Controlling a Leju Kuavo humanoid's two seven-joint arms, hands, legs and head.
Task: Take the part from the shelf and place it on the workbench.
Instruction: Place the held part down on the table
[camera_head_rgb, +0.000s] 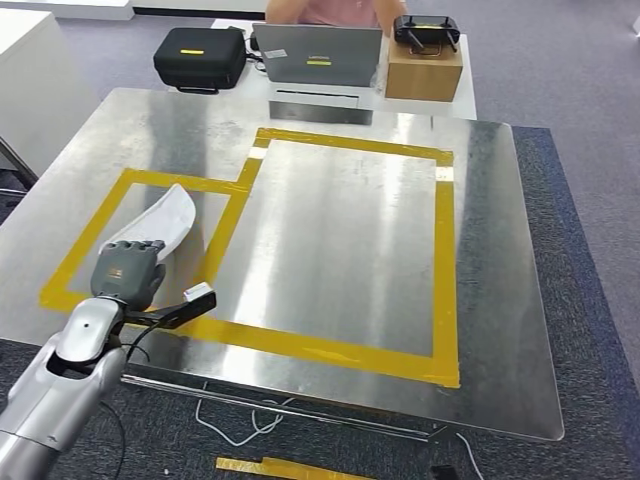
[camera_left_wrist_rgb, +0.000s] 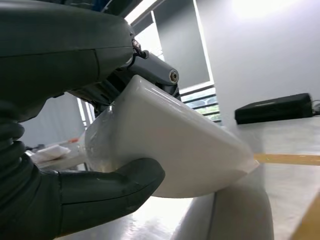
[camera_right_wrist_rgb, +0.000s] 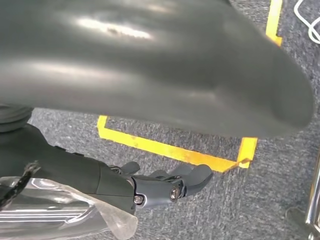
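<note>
The left hand (camera_head_rgb: 128, 272) has the white plastic part (camera_head_rgb: 162, 222) clamped between thumb and fingers (camera_left_wrist_rgb: 113, 192), low over the worktop (camera_head_rgb: 340, 230) inside the smaller yellow tape outline (camera_head_rgb: 124, 185). Fetching looks done; releasing remains. The right hand (camera_right_wrist_rgb: 166, 187) hangs with fingers loosely curled, holding nothing.

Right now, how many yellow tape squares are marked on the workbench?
2. A small square at the left of the workbench, where the left hand holds the white part, and a larger square adjoining it on the right.
</note>
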